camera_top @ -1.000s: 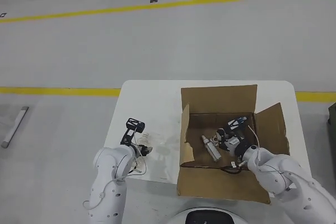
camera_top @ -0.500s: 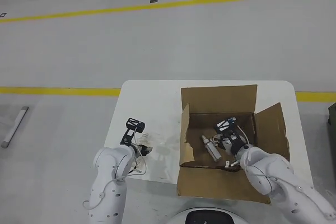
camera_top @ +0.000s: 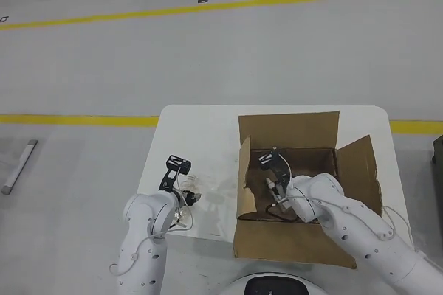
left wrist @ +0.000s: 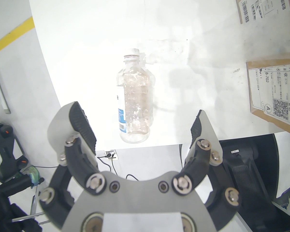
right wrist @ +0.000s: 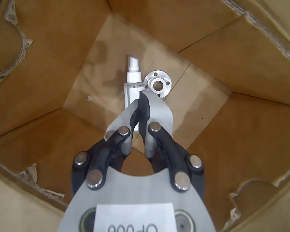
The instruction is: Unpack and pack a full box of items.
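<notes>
A clear plastic bottle (left wrist: 134, 102) lies on its side on the white table (left wrist: 91, 37), left of the cardboard box (camera_top: 295, 243). My left gripper (left wrist: 137, 114) hangs open just above the bottle, one finger on each side and apart from it. Inside the box, a white spray bottle (right wrist: 133, 83) and a round metal flange (right wrist: 157, 84) lie side by side on the floor. My right gripper (right wrist: 141, 101) is shut, with nothing between its fingers. It hovers over the body of the spray bottle, in the left half of the box (right wrist: 50, 49).
The box's flaps stand open at the back (camera_top: 288, 131) and right (camera_top: 358, 166). Its labelled side (left wrist: 270, 90) faces the clear bottle. The table's near edge (left wrist: 145, 147) runs just past the bottle's base. Bare tabletop (camera_top: 199, 133) lies behind the left arm.
My right arm has swung from the right side of the box to its left side, and the gripper is now over the spray bottle. The left arm and the clear bottle have not moved.
</notes>
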